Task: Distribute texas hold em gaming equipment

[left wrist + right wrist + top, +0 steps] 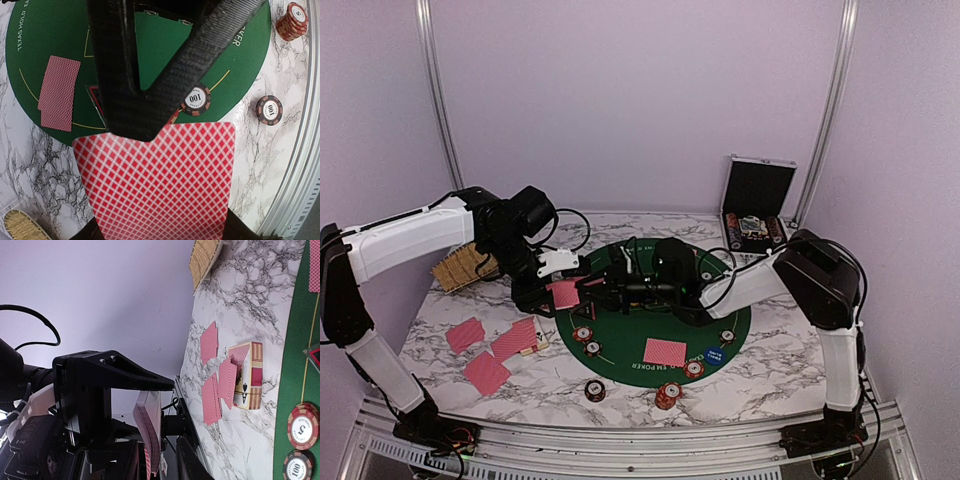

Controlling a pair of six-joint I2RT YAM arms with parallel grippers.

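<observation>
Deck (160,185) clamped in left tool (160,231); whether right tool (140,120) pinches it cannot be told.

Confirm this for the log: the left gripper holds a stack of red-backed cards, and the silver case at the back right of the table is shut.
One detail is wrong. The silver case is open, with its lid raised and its black lining facing the table, as the top external view shows. The rest holds: the left gripper holds the stack of red-backed cards.

Left claw (558,284) holds red-backed cards (564,295) above the green mat (620,345), right claw (598,288) at their edge.
</observation>
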